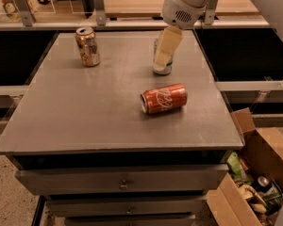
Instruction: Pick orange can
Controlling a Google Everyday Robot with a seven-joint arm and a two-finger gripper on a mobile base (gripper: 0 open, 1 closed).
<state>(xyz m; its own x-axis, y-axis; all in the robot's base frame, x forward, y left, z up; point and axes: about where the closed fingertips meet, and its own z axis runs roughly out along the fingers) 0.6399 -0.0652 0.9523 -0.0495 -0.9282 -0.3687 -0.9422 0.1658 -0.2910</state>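
Orange can (87, 47) stands upright far-left on surface (99, 112), well left of claw (165, 55) (open/shut: can't tell).

The claw (164, 55) hangs over the table (85, 121). A pale can (162, 69) stands right behind it, the orange can (87, 47) far to its left, and a red can (164, 98) lies in front.

orange can (87, 46): table (85, 107) back-left | gripper (166, 51): before upright can (162, 69) | lying can (164, 98): centre
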